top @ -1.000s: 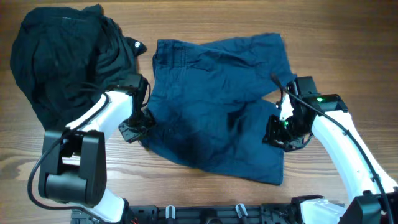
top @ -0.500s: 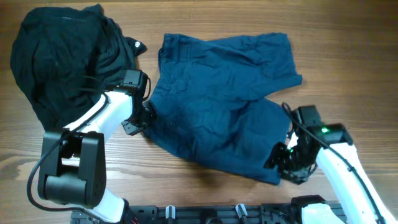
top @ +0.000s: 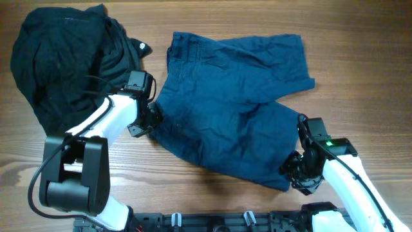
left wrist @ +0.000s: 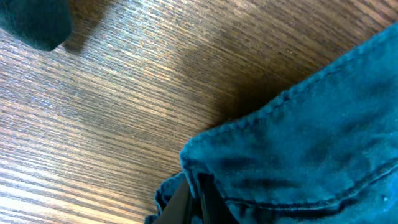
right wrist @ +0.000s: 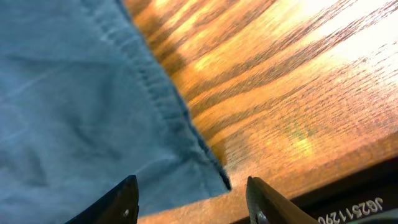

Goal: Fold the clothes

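Right wrist alone shows us a label [right wrist: 348, 210] "JG2511…" (cut off); right tool [right wrist: 191, 191] gapes wide, left tool [left wrist: 196, 200] pinches shorts [left wrist: 311, 149].

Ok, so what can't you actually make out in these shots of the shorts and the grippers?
Left gripper: overhead, fingertips hidden under its wrist; left wrist view, cut off by the bottom edge and bunched navy shorts.
Black garment heap: overhead, too bunched to identify; left wrist view, only a blurred corner.
Right gripper: overhead, fingers hidden by its own body.
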Tool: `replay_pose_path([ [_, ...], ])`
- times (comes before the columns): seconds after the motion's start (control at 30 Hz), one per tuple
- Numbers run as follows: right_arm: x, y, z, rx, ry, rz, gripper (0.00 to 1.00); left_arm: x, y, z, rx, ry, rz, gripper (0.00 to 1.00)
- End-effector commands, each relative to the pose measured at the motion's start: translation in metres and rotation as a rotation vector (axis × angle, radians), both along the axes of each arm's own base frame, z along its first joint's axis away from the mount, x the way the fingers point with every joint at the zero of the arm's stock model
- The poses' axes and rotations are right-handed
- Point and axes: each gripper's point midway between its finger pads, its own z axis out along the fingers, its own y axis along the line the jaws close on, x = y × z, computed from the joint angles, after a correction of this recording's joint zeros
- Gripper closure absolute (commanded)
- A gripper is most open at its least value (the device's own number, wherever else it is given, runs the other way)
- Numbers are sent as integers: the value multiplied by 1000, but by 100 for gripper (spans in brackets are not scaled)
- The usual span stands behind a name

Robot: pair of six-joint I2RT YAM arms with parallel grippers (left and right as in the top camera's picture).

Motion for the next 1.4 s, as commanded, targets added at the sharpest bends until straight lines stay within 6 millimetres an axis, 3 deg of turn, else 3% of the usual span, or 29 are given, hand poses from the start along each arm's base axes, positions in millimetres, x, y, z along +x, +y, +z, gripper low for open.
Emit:
replay_pose_path([
  [0.0, -8, -7, -10, -36, 20, -26, 48, -1, 0, -7, 7, 5, -14, 96],
  [0.13, 0, 5, -11, 35, -13, 22, 68, -1, 0, -7, 8, 4, -14, 96],
  [0.23, 4, 9, -12, 59, -30, 48, 67, -1, 0, -7, 8, 4, -14, 96],
  [0.43, -9, 6, -23, 40, 79, 50, 62, -1, 0, -7, 8, 4, -16, 96],
  [0.67, -14, 20, -33, 135, 143, 111, 71, -1, 0, -7, 9, 3, -37, 96],
  [0.7, -13, 22, -33, 144, 142, 112, 75, -1, 0, -7, 9, 3, -37, 96],
  [0.77, -6, 25, -34, 164, 111, 121, 96, -1, 0, -7, 9, 3, -37, 96],
  [0.87, 14, 31, -28, 188, 36, 124, 96, 1, 0, -6, 9, -4, -41, 96],
  [1.0, 55, 35, 10, 197, -100, 170, 96, 14, -1, 10, 9, -48, -65, 96],
  [1.13, 85, 34, 61, 171, -227, 225, 96, 24, 6, 45, 47, -141, -57, 96],
  [1.23, 100, 28, 99, 126, -305, 250, 96, 24, 14, 78, 80, -229, -46, 96],
  [1.37, 103, 18, 139, 67, -369, 266, 96, 19, 22, 119, 101, -339, -30, 96],
])
